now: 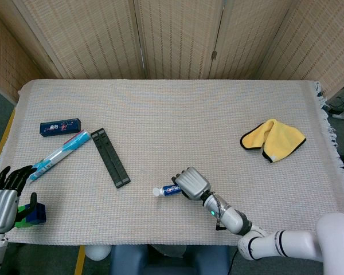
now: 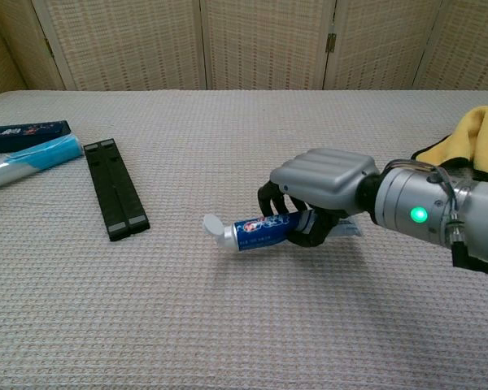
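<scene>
fingers [image 1: 178,177] of the right hand [image 1: 190,183] are wrapping the toothpaste tube [image 1: 167,191] near the table's [image 1: 178,120] front edge in head view; left hand [image 1: 3,200] is moving, open, above the table near a blue block [image 1: 33,214]. chest view: right hand [image 2: 313,199] is gripping the tube [image 2: 256,231], cap pointing left.

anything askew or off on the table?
Nothing spilled or damaged. The right hand holds the small toothpaste tube just off the cloth. The black strip and long blue tube lie diagonally. The blue and green block sits at the near left edge near the raised left hand.
</scene>
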You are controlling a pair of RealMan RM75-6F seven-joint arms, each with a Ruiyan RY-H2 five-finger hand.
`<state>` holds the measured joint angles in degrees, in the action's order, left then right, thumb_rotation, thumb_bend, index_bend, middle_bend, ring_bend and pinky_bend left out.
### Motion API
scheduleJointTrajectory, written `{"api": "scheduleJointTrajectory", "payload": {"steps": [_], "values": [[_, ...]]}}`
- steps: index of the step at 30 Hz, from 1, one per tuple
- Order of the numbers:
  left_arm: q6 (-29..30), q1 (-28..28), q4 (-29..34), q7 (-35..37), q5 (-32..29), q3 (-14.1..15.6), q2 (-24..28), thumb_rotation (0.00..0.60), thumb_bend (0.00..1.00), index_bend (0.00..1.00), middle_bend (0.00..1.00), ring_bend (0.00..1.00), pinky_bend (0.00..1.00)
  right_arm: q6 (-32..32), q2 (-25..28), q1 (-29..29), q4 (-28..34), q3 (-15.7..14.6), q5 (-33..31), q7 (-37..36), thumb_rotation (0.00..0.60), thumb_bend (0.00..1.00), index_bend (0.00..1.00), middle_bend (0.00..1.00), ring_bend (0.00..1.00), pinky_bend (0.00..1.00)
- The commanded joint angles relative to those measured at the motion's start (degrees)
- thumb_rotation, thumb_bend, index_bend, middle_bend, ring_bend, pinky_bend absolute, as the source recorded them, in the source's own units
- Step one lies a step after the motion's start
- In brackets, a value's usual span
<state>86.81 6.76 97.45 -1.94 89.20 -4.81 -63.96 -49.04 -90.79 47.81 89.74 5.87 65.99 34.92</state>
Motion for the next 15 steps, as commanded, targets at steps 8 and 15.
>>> {"api": "scheduleJointTrajectory", "payload": {"steps": [8,15], "values": [[-5.1,10.2,-3.0,-0.7,10.6,-2.2,-2.4,0.6,0.63,0.28,0.51,0.53,0.51,4.8,12.4,3.4,7.7,2.3,1.7,-4.0,0.6,0.58,0.66,0.55,0.63,0.57],[-12.4,16.6,-1.6,-4.8,15.3,-1.0,-2.9,0.6,0.77,0.25,0.81,0.78,0.78,6.2,16.2,5.7,9.9,2.5,-0.6,-2.2,0.6,0.59,0.66,0.55,0.63,0.57]]}}
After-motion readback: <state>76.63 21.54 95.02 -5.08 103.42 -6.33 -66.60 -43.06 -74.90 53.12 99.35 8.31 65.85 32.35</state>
